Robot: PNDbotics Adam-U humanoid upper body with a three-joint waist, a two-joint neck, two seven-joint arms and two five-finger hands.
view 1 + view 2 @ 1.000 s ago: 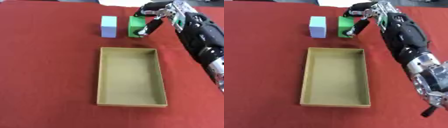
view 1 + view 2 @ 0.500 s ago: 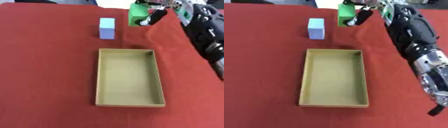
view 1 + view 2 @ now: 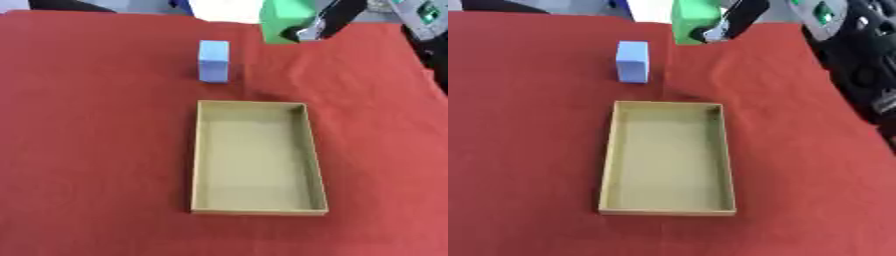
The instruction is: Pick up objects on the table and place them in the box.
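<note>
A green block (image 3: 283,21) hangs in the air above the far part of the red table, and my right hand (image 3: 738,19) is shut on it, a black finger crossing its right side. The arm comes in from the upper right. A light blue block (image 3: 213,60) stands on the cloth, left of the green one and beyond the box. The open tan cardboard box (image 3: 199,155) lies in the middle with nothing inside. My left hand shows in no view.
The red tablecloth (image 3: 87,150) covers the whole table. My black right forearm (image 3: 859,75) runs down the right edge of the right eye view. Beyond the table's far edge there are dark and white shapes.
My right hand has lifted the green block off the table and carried it up toward the far edge. The blue block and the box stay where they were.
</note>
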